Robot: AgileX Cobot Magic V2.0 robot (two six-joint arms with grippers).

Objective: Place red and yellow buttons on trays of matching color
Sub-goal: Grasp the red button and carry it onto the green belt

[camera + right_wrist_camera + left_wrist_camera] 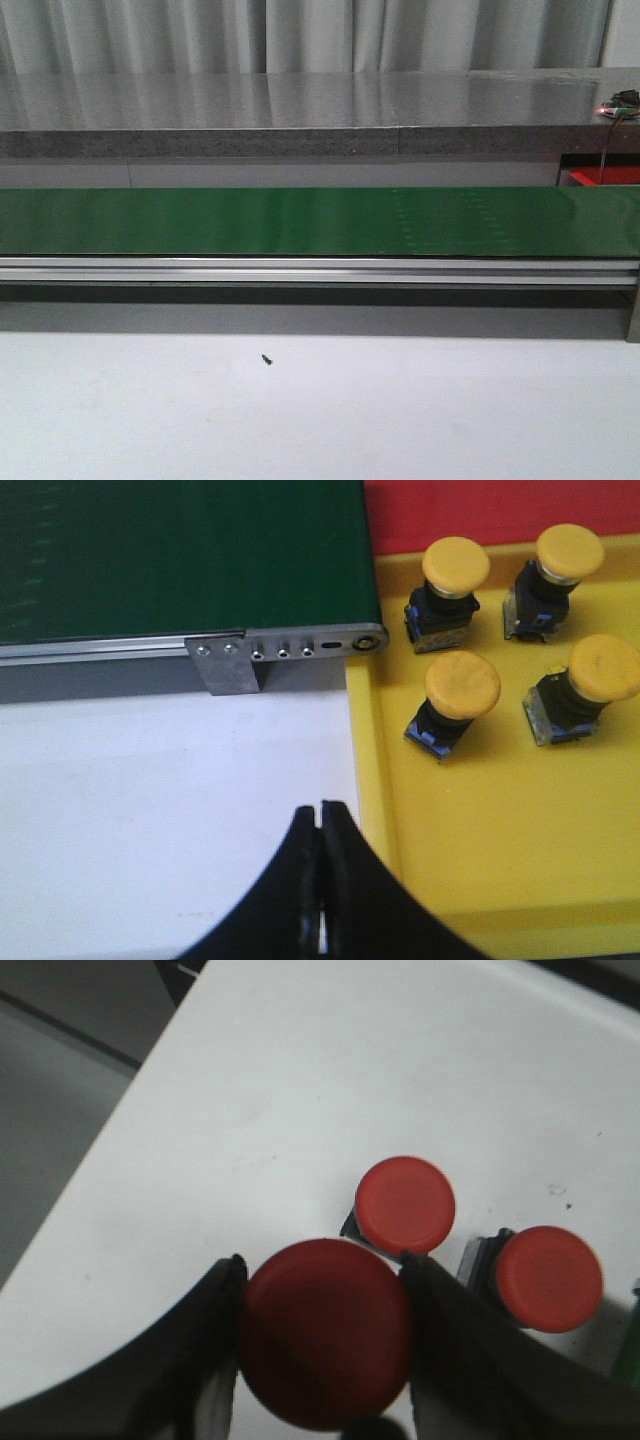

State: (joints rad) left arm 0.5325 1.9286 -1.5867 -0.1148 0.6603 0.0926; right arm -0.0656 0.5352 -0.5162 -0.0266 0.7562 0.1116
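In the left wrist view my left gripper (322, 1270) is shut on a red button (325, 1345), its dark red cap filling the gap between both fingers. It hangs above a white surface (300, 1090) where two more red buttons (405, 1205) (550, 1278) stand side by side. In the right wrist view my right gripper (321, 810) is shut and holds nothing, over the white table just beside the yellow tray (470, 830). Several yellow buttons (461, 685) stand upright in that tray. A strip of the red tray (480, 505) shows behind it. Neither gripper appears in the front view.
The green conveyor belt (300, 220) runs across the front view on an aluminium rail (300, 268); its end (180, 550) lies next to the yellow tray. A small black screw (267, 359) lies on the white table. A grey ledge (300, 110) stands behind the belt.
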